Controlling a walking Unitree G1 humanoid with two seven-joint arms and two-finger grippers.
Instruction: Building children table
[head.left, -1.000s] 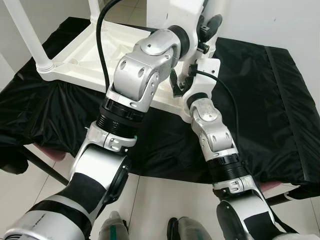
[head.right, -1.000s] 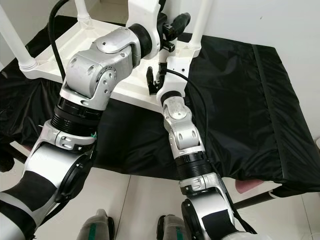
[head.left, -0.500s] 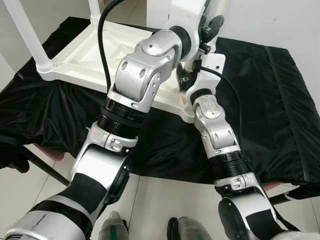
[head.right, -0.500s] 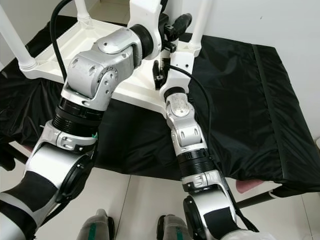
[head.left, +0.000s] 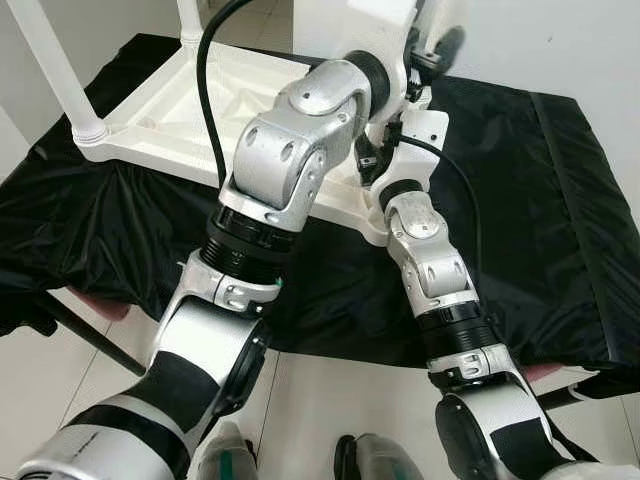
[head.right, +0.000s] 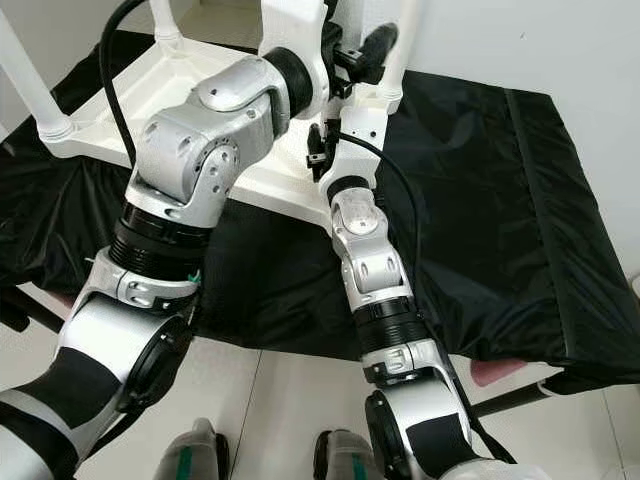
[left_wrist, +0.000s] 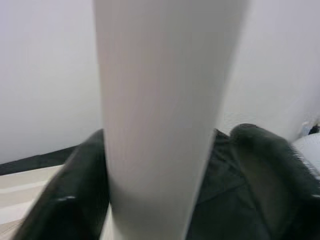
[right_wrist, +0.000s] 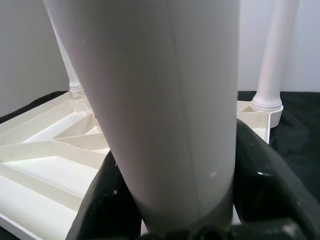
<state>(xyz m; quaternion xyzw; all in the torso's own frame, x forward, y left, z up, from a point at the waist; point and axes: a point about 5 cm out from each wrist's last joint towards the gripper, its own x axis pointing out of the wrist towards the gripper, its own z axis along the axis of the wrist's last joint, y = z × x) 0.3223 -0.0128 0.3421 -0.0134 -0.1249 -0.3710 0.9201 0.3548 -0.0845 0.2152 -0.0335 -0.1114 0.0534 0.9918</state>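
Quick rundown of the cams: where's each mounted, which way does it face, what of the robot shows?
Head eyes: stereo pair looking down at the upturned white table on a black cloth; both silver arms show.
Left wrist: looks along the left hand, open around a white leg.
Right wrist: looks along the right hand, around a leg low by the tabletop.
Shared: white table legs.

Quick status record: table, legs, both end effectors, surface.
table: white tabletop, upside down on the black cloth
legs: white, upright in corner sockets; one at the near left corner, another at the back
left end effector: black fingers either side of a white leg, high up
right end effector: closed around a leg low down, near the tabletop
surface: cloth-covered, over a tiled floor
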